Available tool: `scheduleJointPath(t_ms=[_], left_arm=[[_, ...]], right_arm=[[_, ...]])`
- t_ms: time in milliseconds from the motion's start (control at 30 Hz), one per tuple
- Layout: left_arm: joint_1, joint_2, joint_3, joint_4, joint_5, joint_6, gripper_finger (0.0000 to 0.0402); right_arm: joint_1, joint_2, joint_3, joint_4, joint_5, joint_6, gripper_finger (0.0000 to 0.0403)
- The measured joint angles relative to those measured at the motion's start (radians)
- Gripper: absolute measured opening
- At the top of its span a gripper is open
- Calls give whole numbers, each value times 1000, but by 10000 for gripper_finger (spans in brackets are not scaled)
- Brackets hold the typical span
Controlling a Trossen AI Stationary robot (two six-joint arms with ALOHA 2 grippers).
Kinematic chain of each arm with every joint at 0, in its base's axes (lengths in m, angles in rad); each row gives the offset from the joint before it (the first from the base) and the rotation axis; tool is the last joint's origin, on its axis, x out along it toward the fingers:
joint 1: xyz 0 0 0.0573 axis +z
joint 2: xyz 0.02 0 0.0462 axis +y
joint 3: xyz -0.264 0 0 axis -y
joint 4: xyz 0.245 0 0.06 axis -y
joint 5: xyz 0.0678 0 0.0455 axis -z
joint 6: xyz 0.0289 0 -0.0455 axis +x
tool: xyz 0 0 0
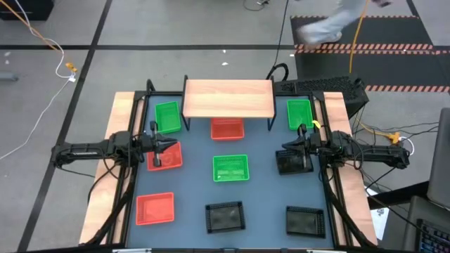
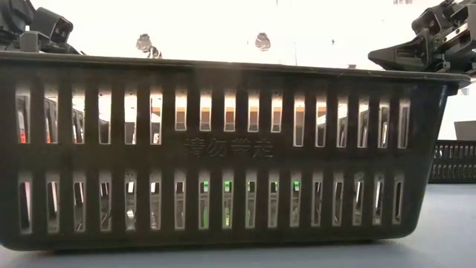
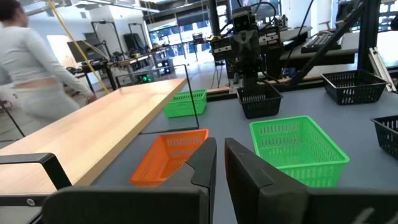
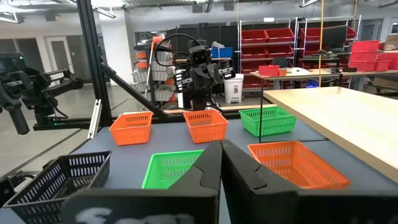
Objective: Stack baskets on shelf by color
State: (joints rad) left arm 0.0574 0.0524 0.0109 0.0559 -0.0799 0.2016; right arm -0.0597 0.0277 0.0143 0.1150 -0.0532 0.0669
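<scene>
The wooden shelf (image 1: 228, 98) stands on black legs at the table's far middle, its top bare. Three green baskets (image 1: 167, 117) (image 1: 299, 114) (image 1: 230, 168), three red baskets (image 1: 227, 128) (image 1: 164, 156) (image 1: 155, 208) and three black baskets (image 1: 293, 161) (image 1: 225, 217) (image 1: 305, 221) rest flat on the tabletop. One red basket sits partly under the shelf's front. My left gripper (image 1: 169, 145) (image 3: 219, 158) hovers level over a red basket, shut to a thin slit and holding nothing. My right gripper (image 1: 283, 149) (image 4: 221, 155) hovers level over a black basket, shut and holding nothing.
In the low view the near middle black basket (image 2: 223, 149) fills the picture, with another black basket (image 2: 454, 160) to its right. A person (image 3: 31, 62) moves in the room beyond the table's far edge. Wooden side rails (image 1: 119, 161) border the blue-grey tabletop.
</scene>
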Motion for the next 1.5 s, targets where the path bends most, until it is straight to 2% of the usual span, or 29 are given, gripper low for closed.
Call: scheduleJointPath(t_ms=[600,800,967,1067,1133,1200,1333,1433,1500], left_arm=[[0,0,0,0,0,0,37],[0,0,0,0,0,0,37],[0,0,0,0,0,0,37],[0,-2,0,12,-24,20,37],[1,-1,0,42,-35,29,37],[0,1,0,40,-35,27,37],[0,0,0,50,-35,63,37],[0,1,0,50,-35,93,37],[0,0,0,55,-35,85,37]], right_arm=[[0,0,0,0,0,-3,0],[0,0,0,28,26,-146,0],[0,0,0,115,26,-90,0],[0,2,0,256,40,-84,0],[0,7,0,348,109,-45,0],[0,12,0,390,242,2,0],[0,44,10,289,501,23,0],[-7,87,10,263,626,-6,0],[-20,119,10,261,670,-20,3]])
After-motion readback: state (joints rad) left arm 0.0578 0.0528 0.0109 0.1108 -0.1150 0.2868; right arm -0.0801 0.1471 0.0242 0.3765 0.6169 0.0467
